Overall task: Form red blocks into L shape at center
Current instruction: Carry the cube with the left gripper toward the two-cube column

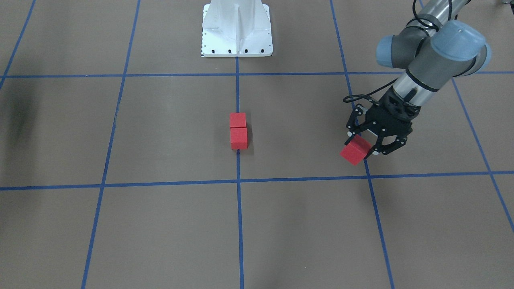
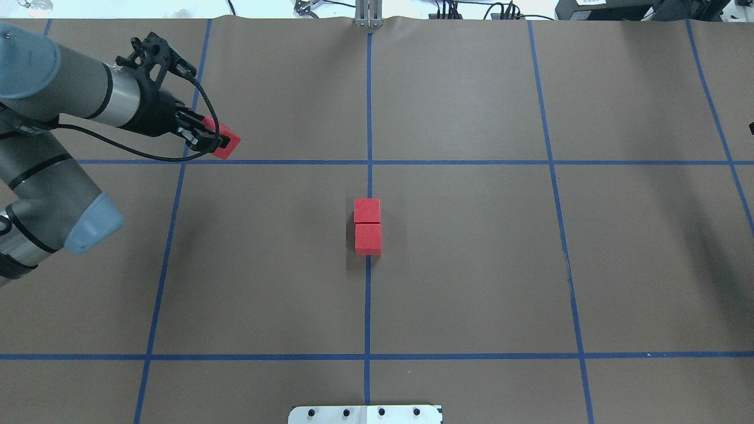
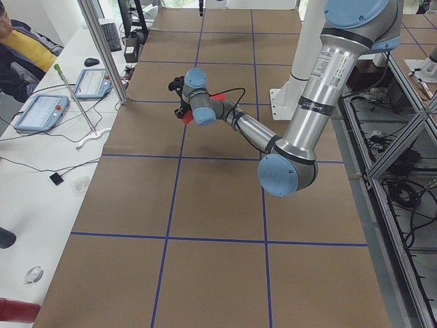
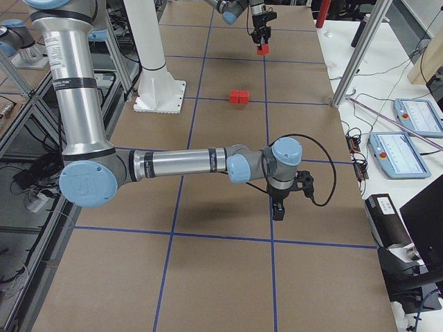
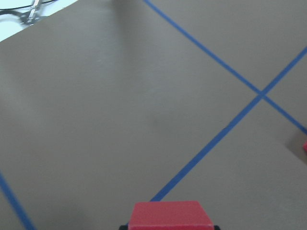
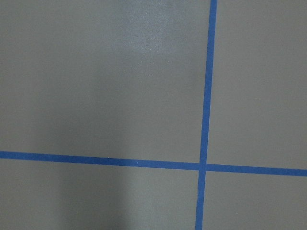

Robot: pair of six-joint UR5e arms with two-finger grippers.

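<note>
Cannot resolve opening of right gripper (image 4: 278, 211): too small. See held red block (image 5: 171, 216) only partly, cropped at bottom edge.

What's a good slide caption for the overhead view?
Left gripper holds the third red block while two other blocks sit touching on the center tape line.

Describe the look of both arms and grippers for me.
Both are silver-grey tubes with pale blue joint caps. The left arm ends in a black, open-framed left gripper with a looping black cable; the right arm and right gripper look alike, cable included.
</note>
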